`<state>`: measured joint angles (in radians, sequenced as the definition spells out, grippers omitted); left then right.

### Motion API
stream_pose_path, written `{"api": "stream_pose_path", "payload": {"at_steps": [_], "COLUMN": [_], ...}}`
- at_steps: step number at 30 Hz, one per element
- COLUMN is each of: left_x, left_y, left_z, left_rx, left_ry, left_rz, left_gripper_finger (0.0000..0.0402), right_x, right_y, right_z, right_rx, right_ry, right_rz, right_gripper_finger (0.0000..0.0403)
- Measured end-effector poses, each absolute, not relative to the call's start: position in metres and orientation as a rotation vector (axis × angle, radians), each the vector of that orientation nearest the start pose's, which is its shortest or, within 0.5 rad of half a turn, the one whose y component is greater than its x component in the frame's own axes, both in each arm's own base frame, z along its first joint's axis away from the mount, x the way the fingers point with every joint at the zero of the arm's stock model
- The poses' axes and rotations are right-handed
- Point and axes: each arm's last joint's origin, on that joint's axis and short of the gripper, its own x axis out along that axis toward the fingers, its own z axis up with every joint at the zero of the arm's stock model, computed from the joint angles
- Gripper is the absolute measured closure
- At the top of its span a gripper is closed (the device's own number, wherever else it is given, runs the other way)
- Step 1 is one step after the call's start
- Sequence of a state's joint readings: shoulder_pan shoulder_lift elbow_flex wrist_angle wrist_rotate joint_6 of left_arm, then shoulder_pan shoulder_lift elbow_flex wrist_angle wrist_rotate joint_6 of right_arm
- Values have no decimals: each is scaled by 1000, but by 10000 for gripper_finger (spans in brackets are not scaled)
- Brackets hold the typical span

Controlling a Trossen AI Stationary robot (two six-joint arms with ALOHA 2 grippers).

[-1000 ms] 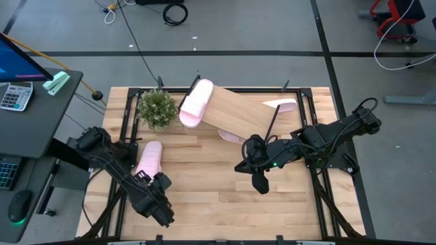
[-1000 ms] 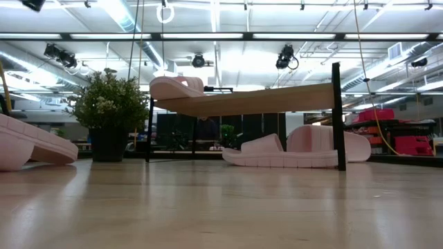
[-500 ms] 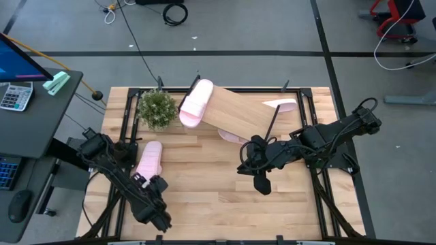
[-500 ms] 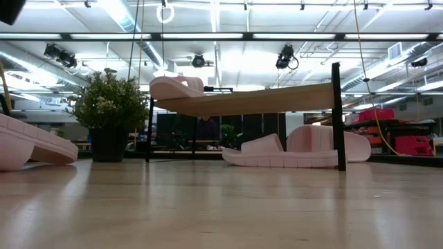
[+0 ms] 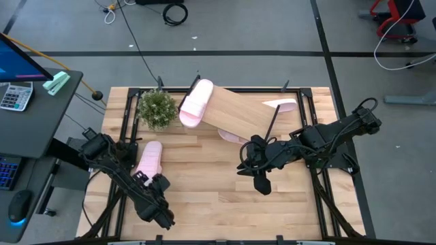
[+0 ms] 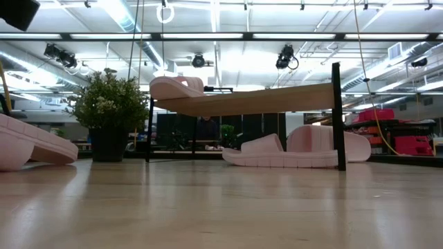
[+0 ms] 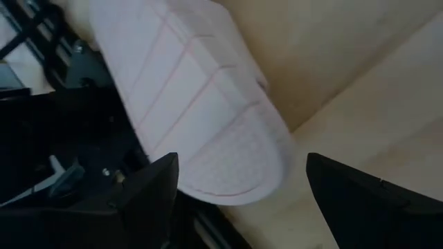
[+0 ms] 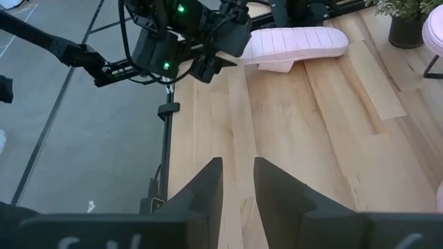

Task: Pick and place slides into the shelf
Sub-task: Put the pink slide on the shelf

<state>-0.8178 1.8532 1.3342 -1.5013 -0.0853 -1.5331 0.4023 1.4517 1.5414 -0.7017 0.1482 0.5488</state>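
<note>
High view shows the wooden table (image 5: 225, 204) from above; the shelf (image 5: 238, 112) sits toward 12 o'clock, tipped on thin black legs; one pink slide (image 5: 195, 103) lies on the shelf's 9 o'clock end, just beside a small green plant (image 5: 157, 107); a second slide (image 5: 148, 158) lies upside down on the table near 9 o'clock, close to the left arm; a third slide (image 5: 231, 136) peeks out under the shelf, and a fourth (image 5: 281, 104) shows past the shelf at 2 o'clock. The left claw (image 5: 160, 214) hangs near 7 o'clock, above the end of the second slide; its fingers (image 7: 149, 183) stand wide apart and hold nothing. The right claw (image 5: 261, 184) hangs over bare wood near the middle; its fingers (image 8: 204, 183) have a narrow gap between them and hold nothing.
</note>
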Motion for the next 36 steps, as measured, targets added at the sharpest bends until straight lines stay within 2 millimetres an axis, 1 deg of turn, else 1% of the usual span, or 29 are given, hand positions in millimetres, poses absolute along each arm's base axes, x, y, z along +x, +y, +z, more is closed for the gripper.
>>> {"api": "stream_pose_path", "payload": {"at_steps": [4, 7, 13, 20, 27, 32, 36], "left_x": [207, 208, 202, 192, 184, 174, 165], "left_y": [-217, -218, -228, -234, -244, -249, -255], "left_z": [195, 191, 180, 170, 155, 146, 142], "left_rx": [-195, -197, -163, -38, 54, 159, 230], "left_ry": [1580, 1593, 1640, 1637, 1627, 1605, 1561], "left_rz": [859, 863, 866, 919, 942, 986, 956], "left_gripper_finger": [80, 79, 84, 88, 88, 88, 90], "right_x": [284, 284, 284, 284, 284, 284, 284], "right_y": [116, 116, 116, 116, 116, 116, 116], "right_z": [392, 392, 392, 392, 392, 392, 392], "right_rx": [363, 364, 364, 363, 364, 364, 364], "right_ry": [638, 638, 639, 639, 639, 639, 639], "right_rz": [77, 77, 77, 77, 77, 76, 76], "right_gripper_finger": [309, 309, 308, 310, 311, 313, 313]}}
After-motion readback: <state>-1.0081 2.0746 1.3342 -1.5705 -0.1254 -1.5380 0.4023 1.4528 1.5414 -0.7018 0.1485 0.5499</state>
